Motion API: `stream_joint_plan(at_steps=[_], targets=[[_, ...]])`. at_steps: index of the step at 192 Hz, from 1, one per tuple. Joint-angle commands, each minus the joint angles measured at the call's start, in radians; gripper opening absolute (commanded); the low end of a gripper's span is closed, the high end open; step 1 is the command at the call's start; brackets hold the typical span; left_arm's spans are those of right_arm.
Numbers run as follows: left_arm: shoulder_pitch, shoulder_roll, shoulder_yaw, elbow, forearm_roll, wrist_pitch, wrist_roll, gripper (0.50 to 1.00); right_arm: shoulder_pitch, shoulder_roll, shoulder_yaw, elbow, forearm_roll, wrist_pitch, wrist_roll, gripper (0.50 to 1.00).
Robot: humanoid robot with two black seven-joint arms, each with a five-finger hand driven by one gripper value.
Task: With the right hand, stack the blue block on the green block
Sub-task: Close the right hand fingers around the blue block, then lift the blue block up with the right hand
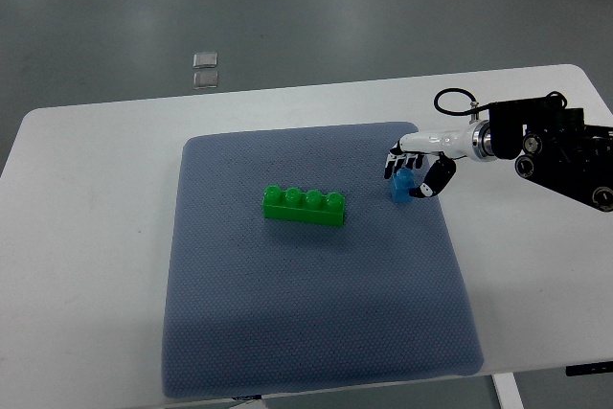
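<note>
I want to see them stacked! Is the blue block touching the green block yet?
Apart. The top view shows bare mat between the blue block and the green block.

A robotics lab, by the look of it: a plain white table [86, 237] on a bare grey floor [287, 16], a blue-grey mat [306, 332] spread as a test surface.

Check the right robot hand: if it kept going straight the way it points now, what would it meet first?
The right robot hand points toward picture-left and is shut on the blue block. Going straight on, it would meet either the mat or the right end of the green block first, but which one can't be told, as its height above the mat is unclear.
</note>
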Motion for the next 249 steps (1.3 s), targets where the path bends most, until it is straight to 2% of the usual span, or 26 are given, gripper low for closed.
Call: stream_joint_plan(at_steps=[1, 119, 152, 205, 249], targets=[[0.000, 0.000, 0.000, 0.000, 0.000, 0.000, 0.000, 1.000, -0.001, 0.000, 0.000, -0.001, -0.004, 0.000, 0.000, 0.690], [0.001, 0.000, 0.000, 0.000, 0.000, 0.000, 0.000, 1.000, 0.011, -0.003, -0.006, -0.008, -0.006, 0.000, 0.002, 0.656], [0.000, 0.000, 0.000, 0.000, 0.000, 0.000, 0.000, 1.000, 0.013, -0.001, -0.006, -0.008, -0.006, 0.000, 0.003, 0.615], [0.000, 0.000, 0.000, 0.000, 0.000, 0.000, 0.000, 1.000, 0.013, -0.001, -0.006, -0.008, -0.006, 0.000, 0.009, 0.500], [0.000, 0.000, 0.000, 0.000, 0.000, 0.000, 0.000, 1.000, 0.013, 0.000, -0.005, -0.008, -0.004, -0.015, 0.018, 0.500]])
